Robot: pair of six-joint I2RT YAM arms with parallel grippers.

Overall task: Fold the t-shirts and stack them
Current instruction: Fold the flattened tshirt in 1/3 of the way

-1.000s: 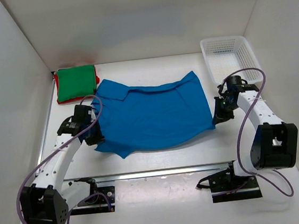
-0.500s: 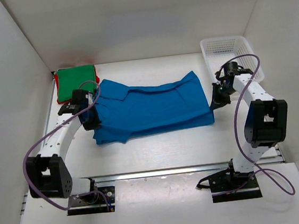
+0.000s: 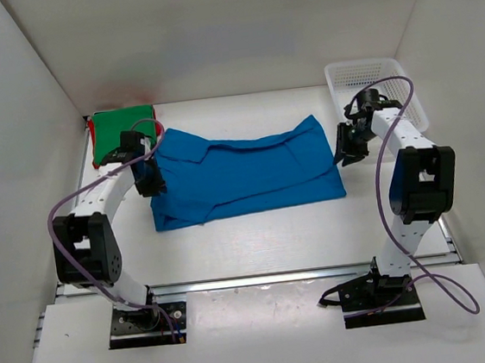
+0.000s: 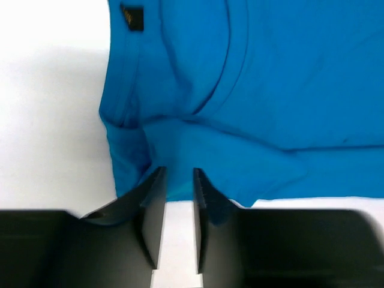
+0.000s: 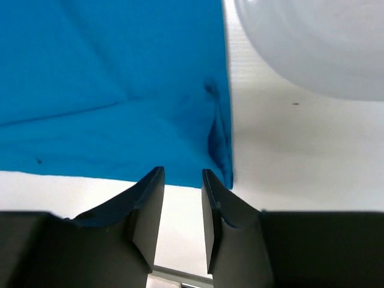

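- Desk: bare white strip between the arm bases and the cloth.
- L gripper: fingers slightly apart, white desk shows through the gap, nothing pinched. Tips are raised above the left end of the blue shirt.
- R gripper: fingers also apart and empty, tips raised by the shirt's right edge, not touching it.
- Both sets of tips are well clear of the cloth, so pulling away shouldn't snag a layer or drag the fold open.
- Risk: left end is bunched w/ several layers. A regrasp there may catch only the top layer, so the next fold comes out skewed.
- Risk: the two ends aren't equally tidy, so uneven lifting by L and R would give a crooked edge.
- Blue shirt look: bright blue, lying mid-desk as a long band running L to R, seemingly doubled over. Collar end at left, puffy and creased, w/ a small dark tag. Right end flatter, w/ one pucker near the corner.
- Far left: green shirt, folded into a square, just beyond the L gripper. The red shirt under it shows only an edge.
- Far right: white mesh basket, beside the blue shirt's right end, not touching it.
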